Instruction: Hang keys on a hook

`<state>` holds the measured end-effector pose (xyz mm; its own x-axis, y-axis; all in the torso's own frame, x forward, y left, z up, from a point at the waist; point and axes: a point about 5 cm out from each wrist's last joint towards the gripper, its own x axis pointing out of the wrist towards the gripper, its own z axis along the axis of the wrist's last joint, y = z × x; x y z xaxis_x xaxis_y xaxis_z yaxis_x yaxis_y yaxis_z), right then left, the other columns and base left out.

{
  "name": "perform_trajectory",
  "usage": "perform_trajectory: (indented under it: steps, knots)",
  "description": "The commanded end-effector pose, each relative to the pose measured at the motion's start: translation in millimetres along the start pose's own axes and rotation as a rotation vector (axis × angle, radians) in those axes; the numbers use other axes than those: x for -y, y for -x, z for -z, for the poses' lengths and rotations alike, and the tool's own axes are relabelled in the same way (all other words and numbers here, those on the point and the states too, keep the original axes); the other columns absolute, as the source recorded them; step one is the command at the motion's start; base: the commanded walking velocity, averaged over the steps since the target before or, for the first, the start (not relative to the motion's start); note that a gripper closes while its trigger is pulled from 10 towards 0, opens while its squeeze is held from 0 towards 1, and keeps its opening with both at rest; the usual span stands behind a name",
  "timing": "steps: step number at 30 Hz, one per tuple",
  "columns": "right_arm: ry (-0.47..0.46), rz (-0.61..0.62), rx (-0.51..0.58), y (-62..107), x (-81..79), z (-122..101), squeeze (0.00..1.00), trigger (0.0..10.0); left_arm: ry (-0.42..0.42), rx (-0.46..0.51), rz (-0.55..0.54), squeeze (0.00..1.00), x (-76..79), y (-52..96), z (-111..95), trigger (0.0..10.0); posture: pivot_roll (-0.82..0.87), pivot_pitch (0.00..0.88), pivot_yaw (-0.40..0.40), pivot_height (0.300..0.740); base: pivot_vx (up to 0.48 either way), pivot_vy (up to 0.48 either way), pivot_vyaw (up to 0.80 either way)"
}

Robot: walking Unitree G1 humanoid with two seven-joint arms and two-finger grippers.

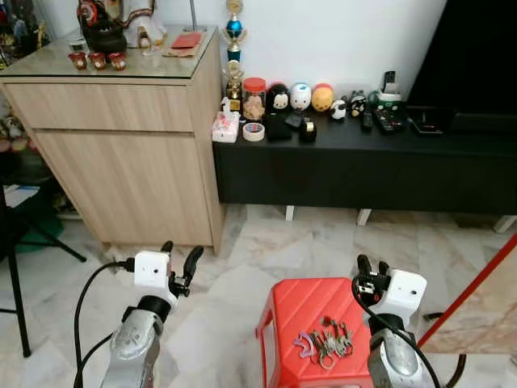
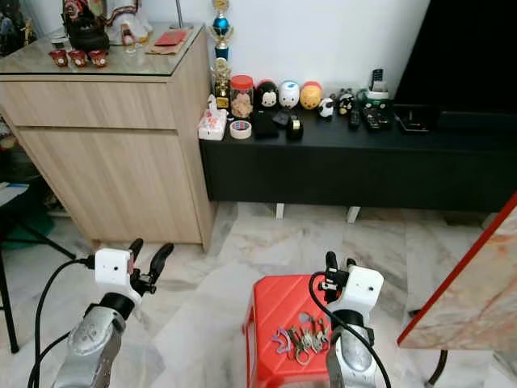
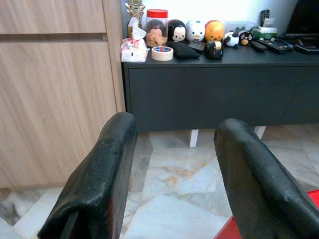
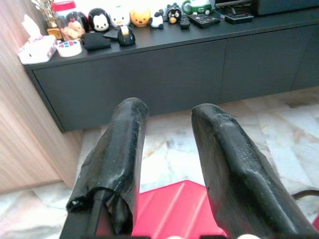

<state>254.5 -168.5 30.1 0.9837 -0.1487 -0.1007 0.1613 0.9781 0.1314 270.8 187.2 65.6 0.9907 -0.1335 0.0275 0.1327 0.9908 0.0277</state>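
Observation:
A bunch of keys [image 1: 327, 341] with a purple tag lies flat on a red plastic stool [image 1: 300, 311] on the marble floor just in front of me. My right gripper [image 1: 371, 266] is raised over the stool's far right corner, above and beyond the keys, open with nothing between its fingers [image 4: 127, 144]. To the left of the stool, over bare floor, my left gripper [image 1: 179, 257] is also open and empty, fingers [image 3: 107, 164] wide apart. I cannot make out any hook.
A light wooden cabinet [image 1: 121, 153] stands at the back left. A low black TV console [image 1: 363, 162] with toys, a jar and tape runs along the wall. A red-edged board [image 1: 477, 307] leans at the right. Marble floor lies between.

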Motion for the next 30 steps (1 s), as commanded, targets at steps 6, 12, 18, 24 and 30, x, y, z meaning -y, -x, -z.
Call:
perform_trajectory:
  steps: [6,12,18,24,30]
  knots:
    - [0.021,0.017,-0.023,-1.6,-0.3,1.6,0.0,10.0,-0.004,-0.003,-0.003,0.0,0.0,0.2,-0.6,10.0,0.05,0.003,-0.033,0.73,0.0,0.0,0.0]
    - [0.03,0.021,-0.029,-2.6,0.4,2.1,0.0,10.0,-0.006,-0.013,-0.005,0.0,0.5,1.9,1.6,10.0,0.05,0.006,-0.033,0.7,0.0,0.0,0.0]
    - [0.035,0.022,0.01,-2.4,-0.9,-2.1,0.0,10.0,-0.011,-0.026,-0.009,0.0,-0.3,3.7,4.4,10.0,0.04,0.002,-0.032,0.695,0.0,0.0,0.0]
    - [0.036,0.033,-0.018,-3.6,0.3,0.3,0.0,10.0,-0.014,-0.028,-0.004,0.0,0.5,2.3,4.3,10.0,0.04,0.0,-0.029,0.695,0.0,0.0,0.0]
    - [0.032,0.029,-0.029,-2.9,-1.4,2.9,0.0,10.0,-0.013,-0.032,0.007,0.0,2.6,2.3,5.1,10.0,0.04,0.0,-0.028,0.655,0.0,0.0,0.0]
